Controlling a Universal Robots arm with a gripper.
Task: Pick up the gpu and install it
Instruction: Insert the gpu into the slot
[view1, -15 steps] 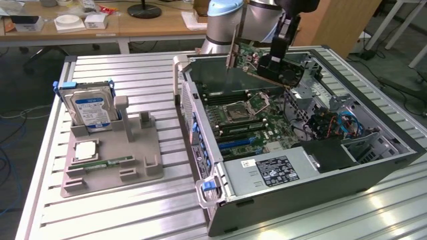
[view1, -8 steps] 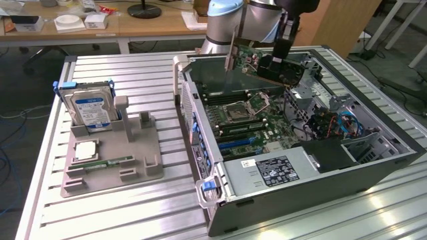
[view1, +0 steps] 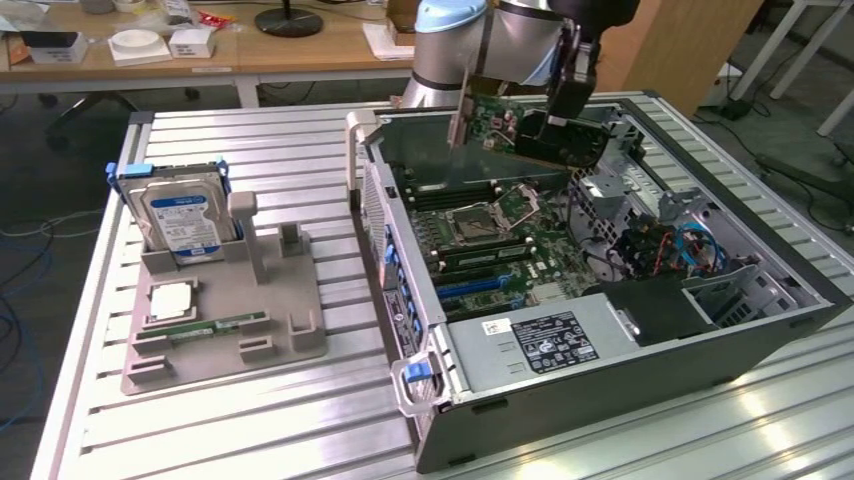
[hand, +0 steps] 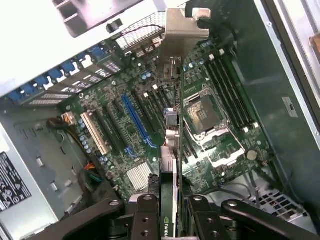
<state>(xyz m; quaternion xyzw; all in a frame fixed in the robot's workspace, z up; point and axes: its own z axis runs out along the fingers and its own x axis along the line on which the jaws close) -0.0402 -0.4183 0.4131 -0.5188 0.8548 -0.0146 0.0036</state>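
Card and end effector are hanging together over the open computer case (view1: 627, 340) in the exterior view. The end effector (view1: 567, 108) is gripping the gpu (view1: 514, 130) by its upper edge, so the card is hanging directly below it, clear of the motherboard (view1: 507, 250) and tilting slightly. The card is sitting above the far part of the case, toward the arm's base. The case is lying on its side on a ribbed metal counter (view1: 240, 420). Toward the exterior view's left, a grey fixture tray (view1: 254, 320) is carrying a silver hard drive (view1: 187, 220) standing upright. Wooden desks (view1: 267, 55) with odds and ends are standing behind.

In the wrist view, the gpu (hand: 170, 150) is showing edge-on, clamped between the two black fingers (hand: 145, 215). The end effector (hand: 170, 212) is closing on it from both faces. The card's long axis is running away from the grip toward its silver bracket (hand: 182, 30), which is pointing at the case's rear wall. That axis is lying roughly along the expansion slots, with the long blue slot (hand: 135, 120) appearing just beside the card's line and the processor socket (hand: 205, 117) on its other side. How far the card's lower edge is hanging above the slots, I cannot tell.
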